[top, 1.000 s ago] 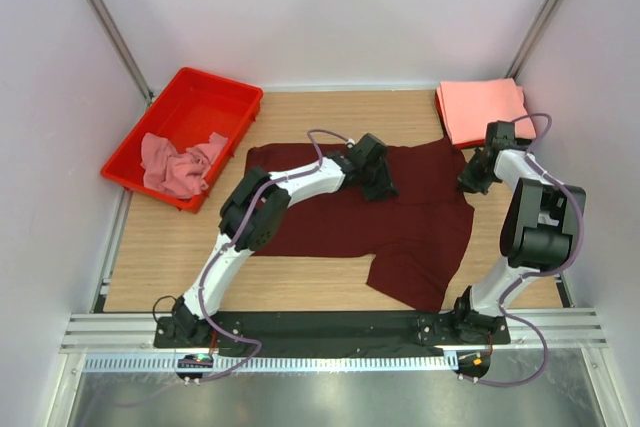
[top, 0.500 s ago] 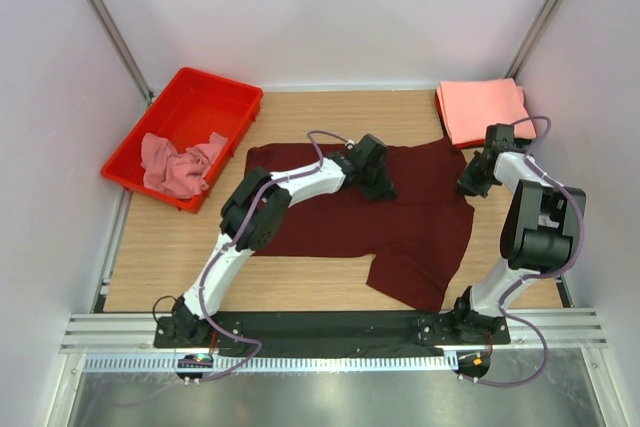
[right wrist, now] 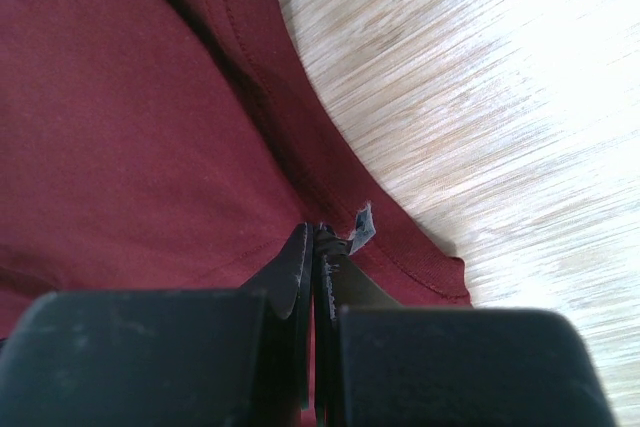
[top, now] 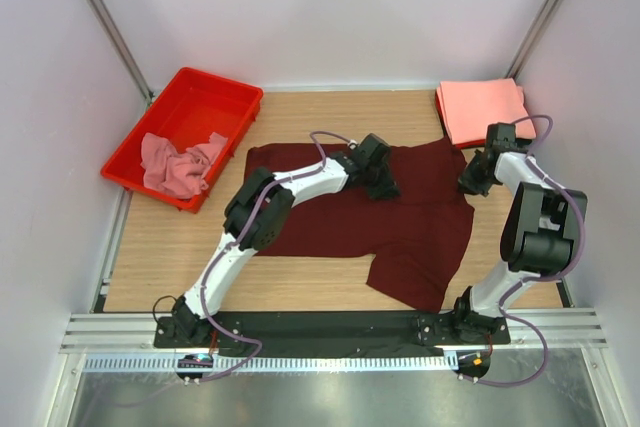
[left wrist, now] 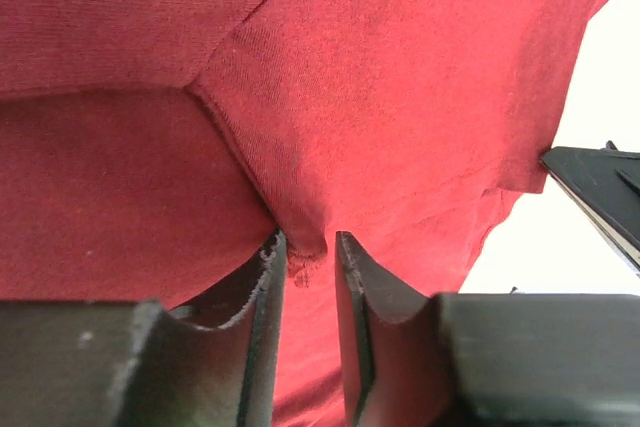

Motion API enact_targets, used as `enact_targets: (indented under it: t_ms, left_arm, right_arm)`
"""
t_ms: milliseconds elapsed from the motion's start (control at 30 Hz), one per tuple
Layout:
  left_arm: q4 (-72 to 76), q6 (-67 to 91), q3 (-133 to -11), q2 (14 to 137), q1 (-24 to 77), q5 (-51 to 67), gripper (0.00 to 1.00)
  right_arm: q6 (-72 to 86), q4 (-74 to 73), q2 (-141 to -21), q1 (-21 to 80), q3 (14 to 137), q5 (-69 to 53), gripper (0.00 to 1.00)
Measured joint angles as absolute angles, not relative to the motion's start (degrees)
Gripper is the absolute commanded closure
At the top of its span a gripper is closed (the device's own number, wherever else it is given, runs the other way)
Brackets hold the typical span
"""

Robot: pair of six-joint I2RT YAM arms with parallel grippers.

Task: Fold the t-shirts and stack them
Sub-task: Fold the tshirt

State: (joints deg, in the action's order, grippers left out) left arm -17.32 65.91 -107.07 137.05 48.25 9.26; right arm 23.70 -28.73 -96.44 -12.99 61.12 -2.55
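A dark maroon t-shirt (top: 420, 232) lies spread on the wooden table, one sleeve pointing to the near edge. My left gripper (top: 388, 190) rests on its upper middle; in the left wrist view (left wrist: 305, 242) its jaws are nearly together and closing on a small pucker of the maroon cloth (left wrist: 380, 77). My right gripper (top: 466, 185) is at the shirt's right edge; in the right wrist view (right wrist: 318, 232) its jaws are shut on the hemmed edge of the cloth (right wrist: 130, 127), beside a small tag. A folded salmon-pink t-shirt stack (top: 482, 109) lies at the back right.
A red plastic tray (top: 190, 107) stands at the back left and holds a crumpled dusty pink t-shirt (top: 175, 165). Bare wood (right wrist: 480, 97) shows to the right of the maroon shirt. Pale walls close in the table on three sides.
My left gripper has shifted slightly to the right on the maroon shirt. The right gripper has hardly moved.
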Motion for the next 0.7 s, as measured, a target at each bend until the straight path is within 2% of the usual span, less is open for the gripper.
enact_targets:
  t_ms: [100,267,700]
  left_arm:
    - [-17.34,66.06,-107.57,137.53,48.31,9.30,0.88]
    - [-17.54,66.00,-107.57,137.64,48.34,9.23,1.00]
    - [-24.36,63.64,-109.75,136.55,48.38,7.92,1.00]
  right_arm:
    - [23.70,-28.73,-96.18,-12.99,61.12,-2.55,0.99]
    - [23.79,-28.95,-96.01,-12.99,61.14,-2.46,0.99]
    - [27.68,-35.88,-90.41,-12.97,62.89,0.14,0.99]
